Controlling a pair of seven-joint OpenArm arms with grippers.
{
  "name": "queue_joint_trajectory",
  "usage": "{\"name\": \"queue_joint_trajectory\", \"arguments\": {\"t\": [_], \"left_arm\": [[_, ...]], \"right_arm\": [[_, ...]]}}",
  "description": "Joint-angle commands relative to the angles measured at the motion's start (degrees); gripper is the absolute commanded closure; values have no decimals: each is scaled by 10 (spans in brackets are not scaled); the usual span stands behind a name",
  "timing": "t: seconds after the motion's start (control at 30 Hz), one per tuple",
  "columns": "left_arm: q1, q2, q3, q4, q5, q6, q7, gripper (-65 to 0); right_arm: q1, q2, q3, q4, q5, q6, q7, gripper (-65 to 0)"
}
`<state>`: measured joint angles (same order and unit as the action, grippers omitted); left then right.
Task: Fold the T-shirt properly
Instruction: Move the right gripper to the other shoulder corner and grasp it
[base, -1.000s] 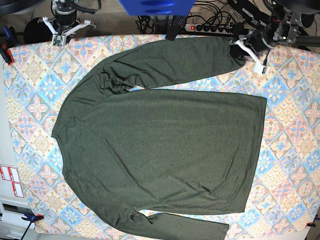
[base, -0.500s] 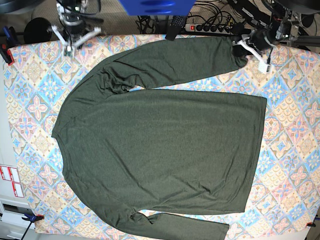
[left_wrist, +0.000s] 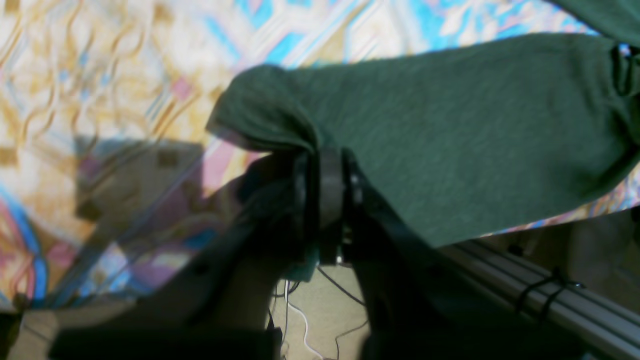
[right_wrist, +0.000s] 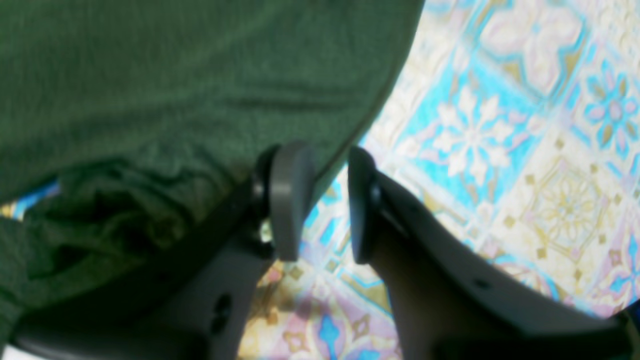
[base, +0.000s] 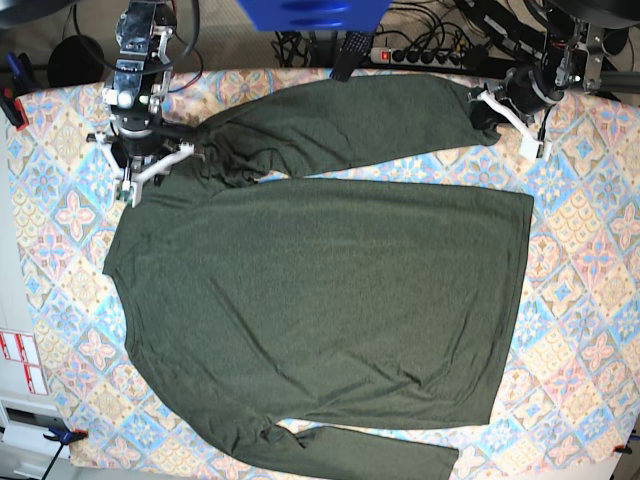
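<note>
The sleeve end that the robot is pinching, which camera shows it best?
The left wrist view: the sleeve end fills the picture up close, bunched where the left gripper has its jaws shut on it. The base view shows it only small and far. The right wrist view misses it and shows another part of the T-shirt.

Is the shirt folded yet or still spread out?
Spread flat, unfolded. In the base view the T-shirt covers most of the patterned tablecloth, with both long sleeves extended along its far and near edges.
</note>
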<state>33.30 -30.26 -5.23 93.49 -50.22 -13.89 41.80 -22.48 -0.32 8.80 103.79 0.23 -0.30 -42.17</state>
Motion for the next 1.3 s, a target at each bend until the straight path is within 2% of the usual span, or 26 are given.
{"name": "queue_joint_trajectory", "arguments": {"t": [0.0, 0.3, 0.53, 0.73, 0.9, 1.27], "left_arm": [[3, -7, -5, 8, -5, -4, -4, 0], [3, -7, -4, 8, -5, -4, -4, 0], [3, -8, -5, 8, -5, -4, -4, 0], [3, -8, -5, 8, -5, -4, -2, 0], [3, -8, -4, 8, -5, -4, -2, 0], [2, -8, -4, 8, -5, -4, 0, 0]], "right_arm": [[11, 3, 2, 8, -1, -1, 3, -173], [74, 4, 3, -68, -1, -1, -12, -210], [99, 36, 16, -123, -1, -1, -8, -210], [100, 36, 65, -157, -1, 1, -8, -210], [136, 36, 68, -189, -1, 1, 2, -210], [141, 36, 68, -195, -1, 1, 4, -210]]}}
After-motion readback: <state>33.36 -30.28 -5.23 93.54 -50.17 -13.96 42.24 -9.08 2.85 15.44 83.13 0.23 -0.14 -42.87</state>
